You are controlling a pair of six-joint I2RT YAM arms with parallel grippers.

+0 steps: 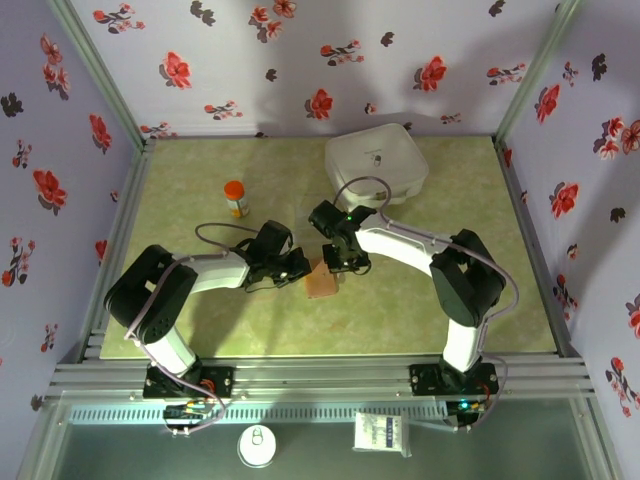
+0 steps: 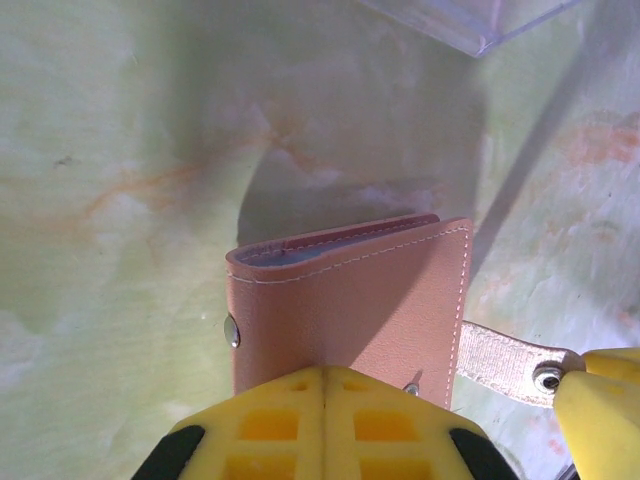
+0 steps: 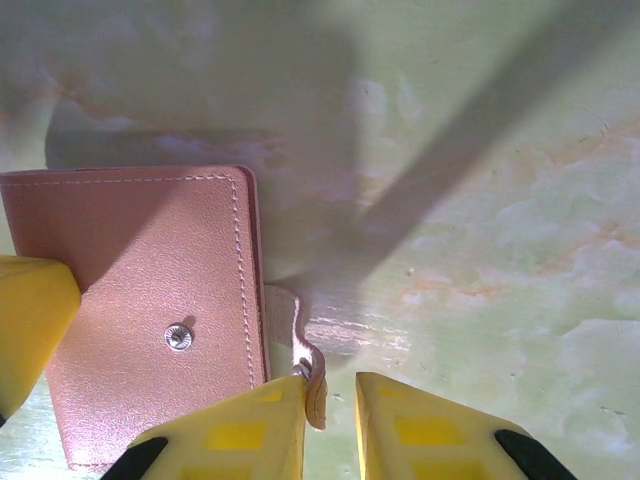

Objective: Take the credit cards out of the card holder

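The card holder (image 1: 323,285) is a tan-brown leather wallet lying closed on the green table between my two grippers. My left gripper (image 2: 323,372) is shut, with its yellow fingertips together and resting on the card holder's (image 2: 350,300) top face. A pale strap (image 2: 500,360) with a snap sticks out from its side. My right gripper (image 3: 330,385) is open by a narrow gap, and the strap (image 3: 312,375) stands in it against the left finger. The card holder (image 3: 150,290) lies just left of that gripper. The credit cards are hidden inside.
A white rounded square case (image 1: 377,165) sits at the back right. An orange-capped bottle (image 1: 235,198) stands at the back left. A clear plastic tray corner (image 2: 470,25) lies just beyond the card holder. Flowered walls close in three sides.
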